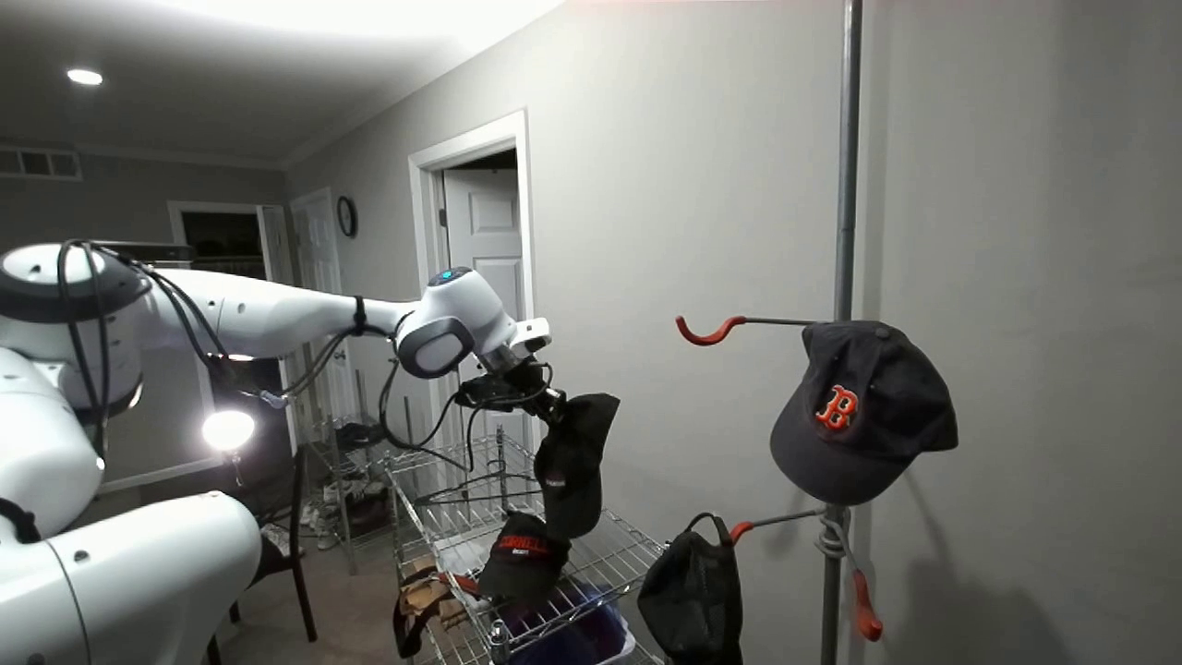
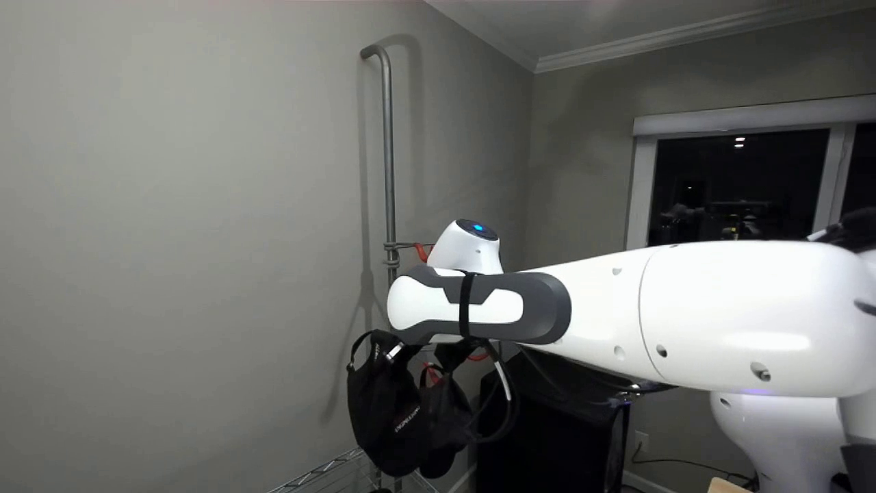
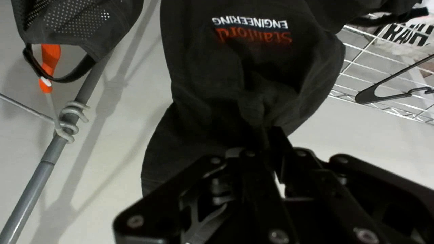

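Stanford cap (image 3: 217,81) dangles below the fingers (image 3: 256,176), which we see clamped on its fabric, presumably so it cannot drop.

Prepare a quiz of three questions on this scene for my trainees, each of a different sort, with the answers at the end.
1. Short answer: In the wrist view, which two words are on the cap that the tool grips?

2. True or false: The cap marked B is also in the tool's grasp.

3. Multiple choice: What colour are the tips of the hooks on the pole?
(a) blue
(b) red
(c) green

Key
1. Stanford Engineering.
2. False; it hangs by the pole, clear of the tool.
3. (b)
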Available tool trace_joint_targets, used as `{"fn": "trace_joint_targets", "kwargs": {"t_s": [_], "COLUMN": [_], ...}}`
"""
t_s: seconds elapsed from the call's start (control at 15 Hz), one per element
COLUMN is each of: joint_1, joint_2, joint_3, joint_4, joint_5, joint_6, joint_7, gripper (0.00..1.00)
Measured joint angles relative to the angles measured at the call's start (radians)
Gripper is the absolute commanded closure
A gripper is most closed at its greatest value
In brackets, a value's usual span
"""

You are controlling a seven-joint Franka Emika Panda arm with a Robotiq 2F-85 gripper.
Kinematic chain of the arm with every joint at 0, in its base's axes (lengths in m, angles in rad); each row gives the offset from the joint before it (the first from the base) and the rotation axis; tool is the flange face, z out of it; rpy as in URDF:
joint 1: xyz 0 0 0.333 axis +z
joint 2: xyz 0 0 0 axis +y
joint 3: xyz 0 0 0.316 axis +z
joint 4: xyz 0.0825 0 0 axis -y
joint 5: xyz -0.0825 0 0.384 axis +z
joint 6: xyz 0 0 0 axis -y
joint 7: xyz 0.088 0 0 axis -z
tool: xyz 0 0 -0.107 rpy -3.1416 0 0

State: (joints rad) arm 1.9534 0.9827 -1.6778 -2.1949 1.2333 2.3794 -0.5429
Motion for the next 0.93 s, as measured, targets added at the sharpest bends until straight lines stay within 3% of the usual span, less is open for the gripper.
{"fn": "trace_joint_targets", "kwargs": {"t_s": [0.47, 0.93], "joint_1": [-0.007, -0.077], "joint_2": [-0.248, -0.508], "joint_3": [0.098, 0.235], "joint_4": [0.061, 0.083], "joint_5": [-0.318, -0.67], "joint_6": [-0.007, -0.004], "joint_7": [0.179, 0.417], "gripper": [0.94, 0.94]}}
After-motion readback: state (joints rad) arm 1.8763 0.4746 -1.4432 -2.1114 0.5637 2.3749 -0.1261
